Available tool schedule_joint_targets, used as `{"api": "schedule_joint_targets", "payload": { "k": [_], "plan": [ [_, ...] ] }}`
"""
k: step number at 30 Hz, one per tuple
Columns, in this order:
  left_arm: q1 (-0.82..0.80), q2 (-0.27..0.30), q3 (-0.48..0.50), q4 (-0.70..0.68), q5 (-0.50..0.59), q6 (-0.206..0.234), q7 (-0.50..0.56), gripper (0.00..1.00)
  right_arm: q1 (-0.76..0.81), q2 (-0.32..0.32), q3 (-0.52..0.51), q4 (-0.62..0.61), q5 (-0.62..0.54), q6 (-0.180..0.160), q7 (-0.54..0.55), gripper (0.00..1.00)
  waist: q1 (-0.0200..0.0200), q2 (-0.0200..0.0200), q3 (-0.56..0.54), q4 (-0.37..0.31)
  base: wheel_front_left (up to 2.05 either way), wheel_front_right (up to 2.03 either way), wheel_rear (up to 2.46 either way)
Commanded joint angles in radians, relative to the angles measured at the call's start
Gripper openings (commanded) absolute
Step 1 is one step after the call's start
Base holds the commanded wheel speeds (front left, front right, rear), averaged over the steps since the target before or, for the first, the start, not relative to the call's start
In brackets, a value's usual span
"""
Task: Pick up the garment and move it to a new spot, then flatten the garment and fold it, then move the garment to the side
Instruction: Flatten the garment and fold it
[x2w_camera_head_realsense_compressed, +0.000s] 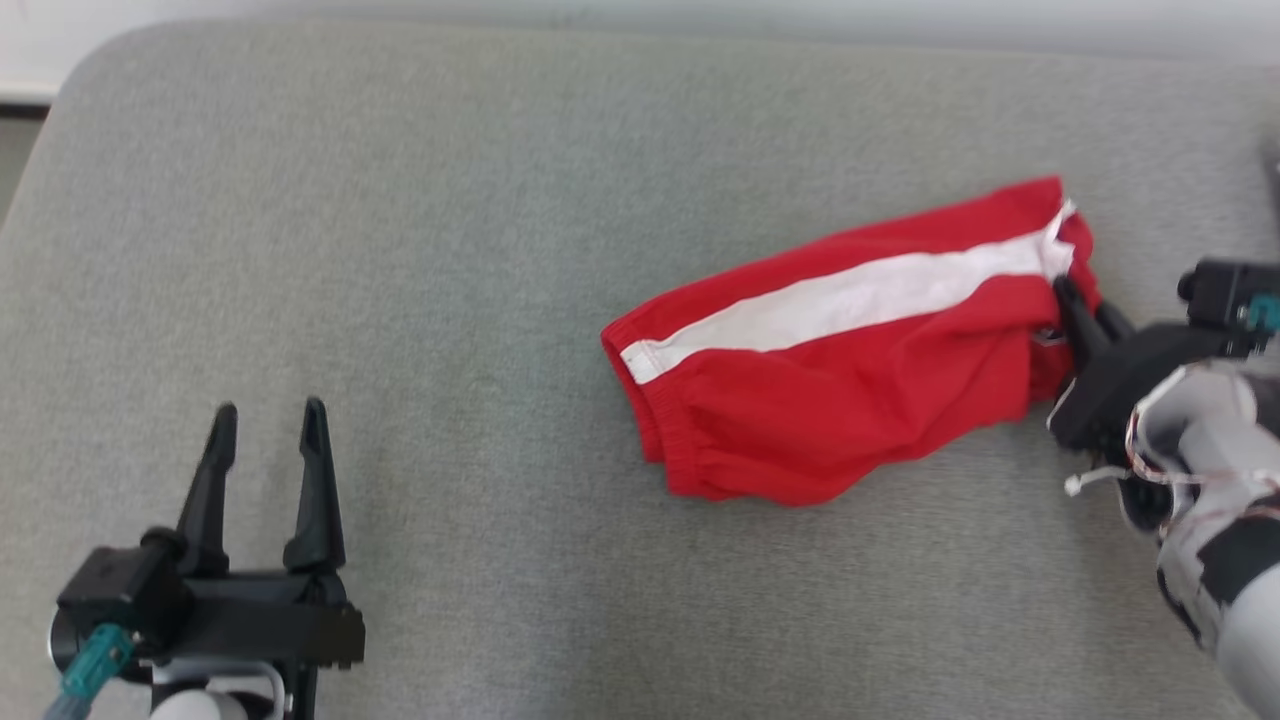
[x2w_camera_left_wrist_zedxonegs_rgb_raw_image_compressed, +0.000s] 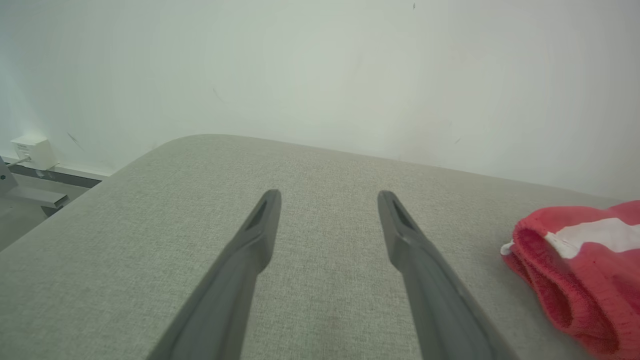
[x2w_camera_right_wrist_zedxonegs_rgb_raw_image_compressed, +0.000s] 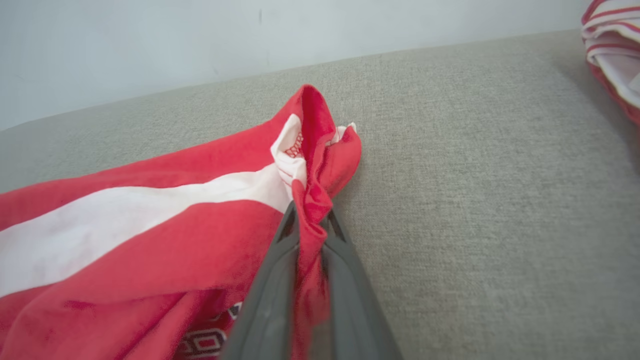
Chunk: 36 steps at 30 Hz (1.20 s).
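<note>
While pinched at one end between right jaws, red garment (x2w_camera_head_realsense_compressed: 850, 400); left jaws spread, well apart.

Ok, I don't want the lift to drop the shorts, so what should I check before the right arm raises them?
1. Grip: right gripper shut on the edge of the red shorts: ok, cloth is bunched between its fingers.
2. Layers pinched, one or all: cannot tell.
3. Other arm: left gripper open and apart from the shorts: ok.
4. Shorts off the grey cushion: not ok, they lie crumpled on it.
5. Neighbour: striped garment apart from the shorts: ok, a stretch of cushion lies between them.
</note>
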Motion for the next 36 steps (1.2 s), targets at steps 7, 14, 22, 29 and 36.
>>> {"api": "schedule_joint_targets", "payload": {
  "k": [7,14,22,29,36],
  "plan": [
    [0.069,0.005,0.001,0.006,0.024,0.001,0.0,1.0,0.182,-0.073,0.012,-0.136,0.101,-0.003,-0.048,0.0,-0.0001,0.0,-0.1,-0.082,0.0,0.0,0.0],
    [0.096,0.013,-0.003,0.003,0.028,0.001,0.0,1.0,0.349,-0.146,-0.029,-0.254,0.182,-0.003,-0.086,0.0,-0.0001,0.0,-0.13,-0.117,0.0,0.0,0.0],
    [0.101,0.017,-0.007,-0.01,0.036,0.001,0.0,1.0,0.434,-0.163,-0.078,-0.298,0.171,-0.003,-0.109,0.0,-0.0001,0.0,-0.136,-0.128,0.0,0.0,0.0],
    [0.111,0.015,-0.015,-0.005,0.04,0.001,0.0,1.0,0.4,-0.13,-0.117,-0.342,0.08,-0.003,-0.127,0.0,-0.0001,0.0,-0.155,-0.124,0.0,0.0,0.0],
    [0.117,0.013,-0.008,-0.011,0.04,0.001,0.0,1.0,0.386,-0.077,-0.15,-0.468,-0.028,-0.003,-0.132,0.0,-0.0001,0.0,-0.171,-0.117,0.0,0.0,0.0]
  ]
}}
